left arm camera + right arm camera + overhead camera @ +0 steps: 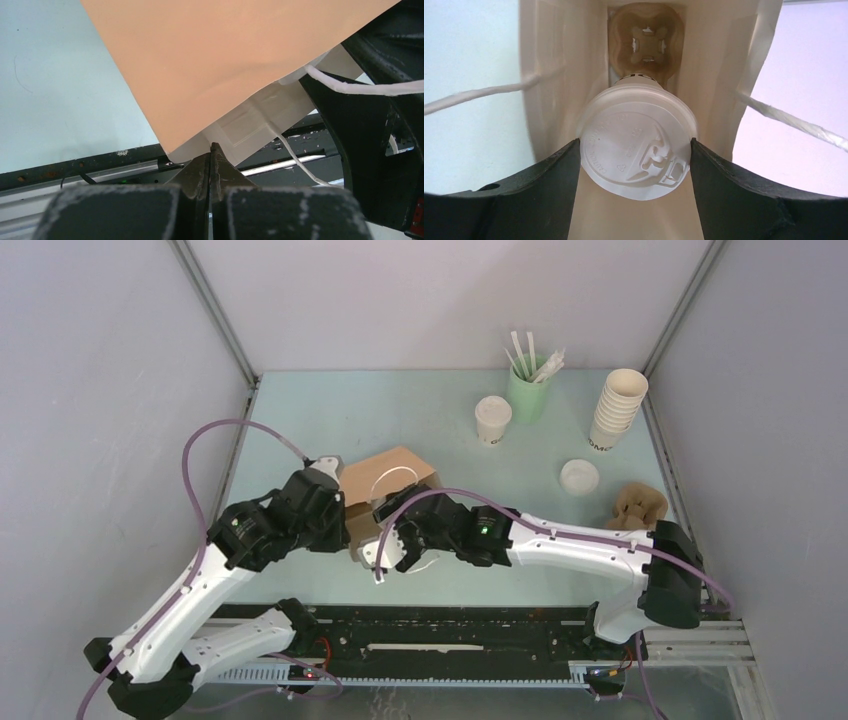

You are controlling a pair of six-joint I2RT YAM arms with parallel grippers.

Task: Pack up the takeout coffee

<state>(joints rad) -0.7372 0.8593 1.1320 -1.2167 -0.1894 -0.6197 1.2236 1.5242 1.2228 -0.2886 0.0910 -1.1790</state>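
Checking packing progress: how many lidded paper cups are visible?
2: one lidded cream paper cup in the right pincer inside the brown paper bag; the other cup on the table.

Brown bag (392, 472), seemingly cream inside; white embossed lid (639, 150) on cup (636, 80); far green cup (527, 398); cream cup stack (618, 408); pale teal table (380, 410).

The tabletop (330, 410) is open at its far-left corner. The paper bag (385, 475) blocks left of centre. A lidded cup (492, 420), green cup (527, 395) and cup stack (617, 410) crowd the far-right corner.

Top camera looks down on the whole table (400, 410) — both wrist cameras crowd the bag (390, 472) it shows.
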